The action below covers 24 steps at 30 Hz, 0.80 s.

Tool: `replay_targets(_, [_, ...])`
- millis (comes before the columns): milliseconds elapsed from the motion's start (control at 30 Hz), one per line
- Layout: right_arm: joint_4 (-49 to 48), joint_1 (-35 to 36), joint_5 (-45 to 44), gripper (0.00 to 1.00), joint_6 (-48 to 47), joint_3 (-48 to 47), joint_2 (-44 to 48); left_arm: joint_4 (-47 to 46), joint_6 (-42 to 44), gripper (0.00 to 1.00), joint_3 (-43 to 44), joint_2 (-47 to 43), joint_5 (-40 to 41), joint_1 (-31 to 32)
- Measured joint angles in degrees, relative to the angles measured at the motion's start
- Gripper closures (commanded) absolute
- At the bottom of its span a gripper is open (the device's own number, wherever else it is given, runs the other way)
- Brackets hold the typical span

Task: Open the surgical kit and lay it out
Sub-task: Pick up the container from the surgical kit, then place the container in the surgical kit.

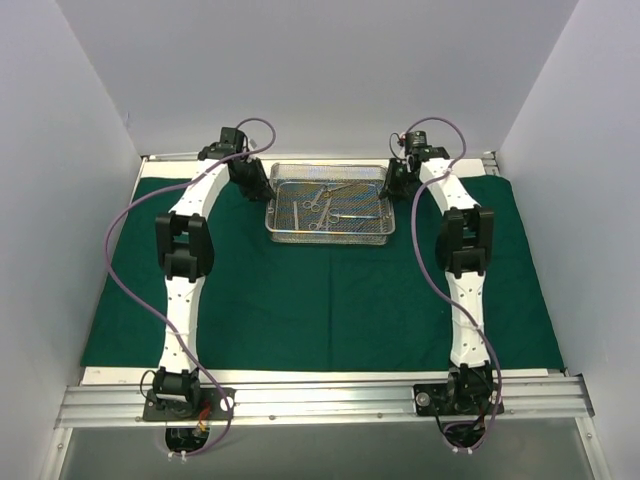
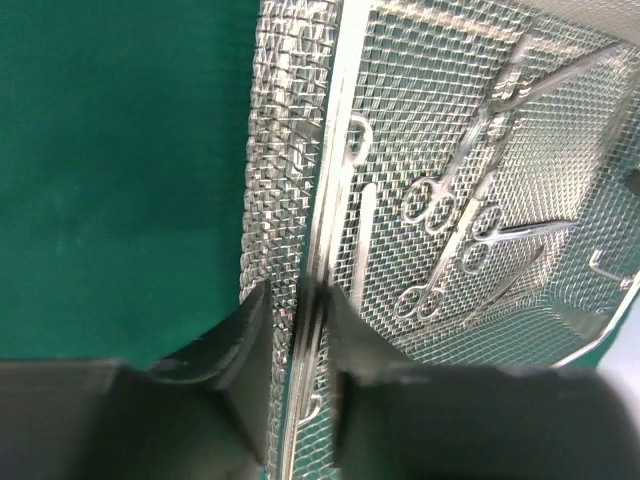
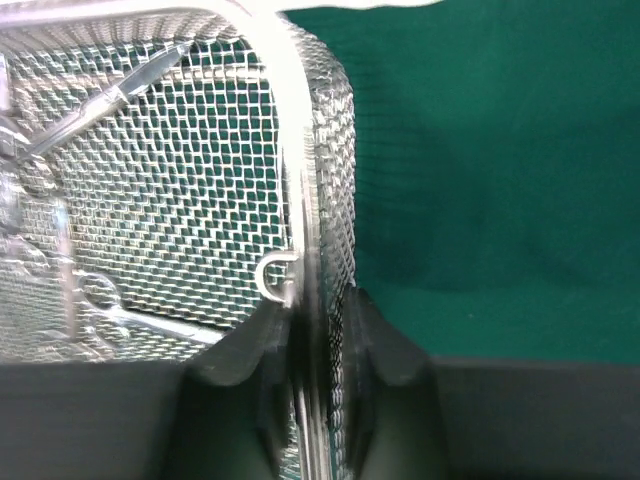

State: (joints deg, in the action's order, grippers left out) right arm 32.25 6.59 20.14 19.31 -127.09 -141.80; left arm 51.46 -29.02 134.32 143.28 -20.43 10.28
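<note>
Cloth wrap [image 1: 320,310] spread flat; wire-mesh tray [image 1: 330,236] at its far centre, instruments [image 1: 322,200] inside. Left end effector [image 2: 297,310] and right end effector [image 3: 315,315] each pinching tray side wall. Step: two-arm tray grasp. Next likely: level, matched lift.

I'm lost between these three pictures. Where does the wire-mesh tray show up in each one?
Top external: the wire-mesh tray sits at upper centre, between the two arms' tips.
Left wrist: the tray fills the right side, its rim running up the middle.
Right wrist: the tray fills the left side, its rim running up the centre.
Shared landmark: the green cloth beneath it, seen in all three.
</note>
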Motion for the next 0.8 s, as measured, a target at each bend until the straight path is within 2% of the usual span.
replay_targets(33, [0.57,0.31,-1.01,1.0,-1.49,-0.68,-0.11,-0.26,-0.02,0.87,0.63,0.09,-0.96,-0.2])
replay_targets(133, [2.23,1.62,-6.05,1.0,-3.41,-2.78,-0.59,-0.11,1.31,0.97,3.39,0.07,0.55,0.13])
replay_targets(400, [3.17,4.17,-6.45,1.0,0.33,-6.12,-0.48,1.29,2.34,0.98,3.32,-2.49,3.02,-1.57])
replay_targets(533, [3.78,7.23,-6.38,1.0,1.7,-5.49,0.48,1.64,4.2,0.98,-6.51,-10.47,5.31,-3.39])
replay_targets(600, [3.34,9.88,-6.51,1.0,2.36,-2.05,2.86,1.11,5.33,0.98,-14.53,-16.57,6.23,-5.31])
replay_targets(800, [3.04,20.2,-9.49,1.0,6.1,3.58,7.89,0.96,8.68,0.98,-32.92,-29.68,6.71,-14.45])
